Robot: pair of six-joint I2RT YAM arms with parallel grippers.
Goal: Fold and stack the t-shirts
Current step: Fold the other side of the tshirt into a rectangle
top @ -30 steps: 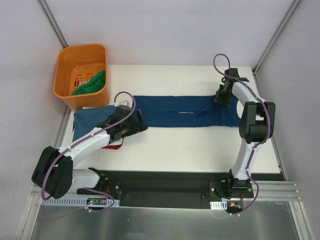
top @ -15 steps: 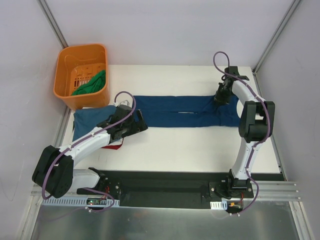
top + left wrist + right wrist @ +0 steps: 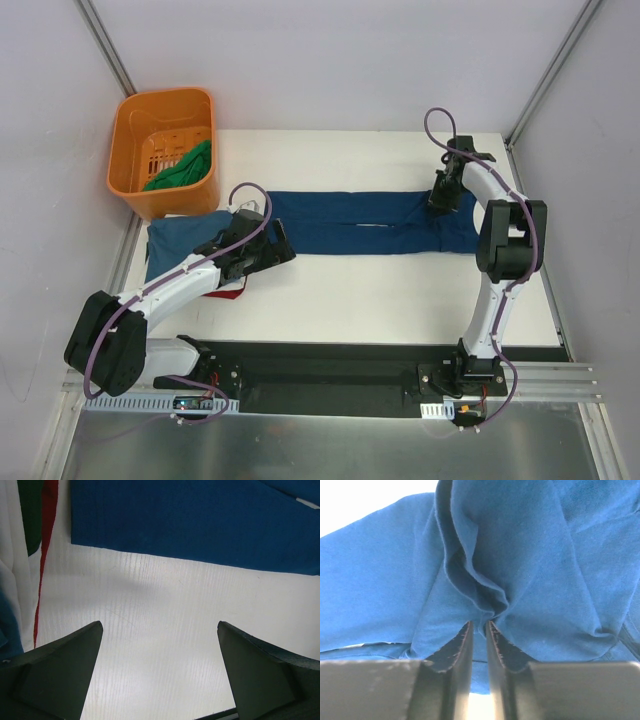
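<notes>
Blue t-shirt [image 3: 360, 224] lies as a long strip, axis left–right across desk [image 3: 400, 290]. Right gripper [image 3: 479, 628] narrow, pinching a cloth ridge at its right end. Left gripper [image 3: 160, 630] wide, holding nothing, over bare desk just nearside of the left end. Open room nearward; other shirts [image 3: 175, 242] and orange basket [image 3: 135, 170] crowd the left

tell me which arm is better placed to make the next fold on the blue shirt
Right. The right arm has its jaws shut on a pinch of the blue t-shirt at its right end; the left arm has its jaws wide open over bare table, holding nothing.
</notes>
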